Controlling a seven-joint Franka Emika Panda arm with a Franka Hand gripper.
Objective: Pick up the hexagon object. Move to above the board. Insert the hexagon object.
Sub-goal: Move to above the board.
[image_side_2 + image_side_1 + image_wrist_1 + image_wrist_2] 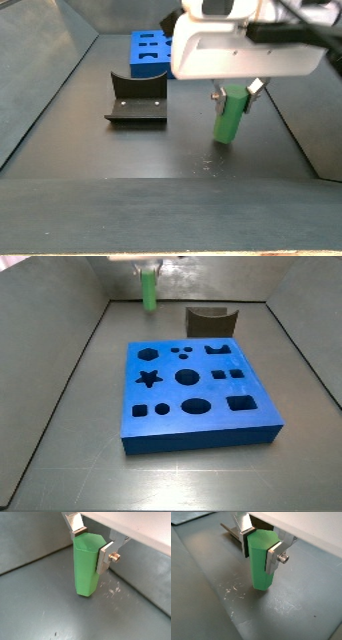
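Note:
My gripper (92, 546) is shut on the hexagon object (85, 568), a light green six-sided rod held upright by its upper end. Both wrist views show a silver finger on each side of it (261, 569). Its lower end is close to the grey floor; I cannot tell whether it touches. In a side view the gripper (238, 90) and rod (230, 120) are to the right of the fixture, away from the board (150, 55). In a side view the rod (150, 294) hangs behind the blue board (174, 428), which has several dark cut-out holes.
The dark fixture (210, 320) stands between the board's far edge and the back wall, and shows in a side view (136, 100) to the left of the rod. Grey walls enclose the floor on all sides.

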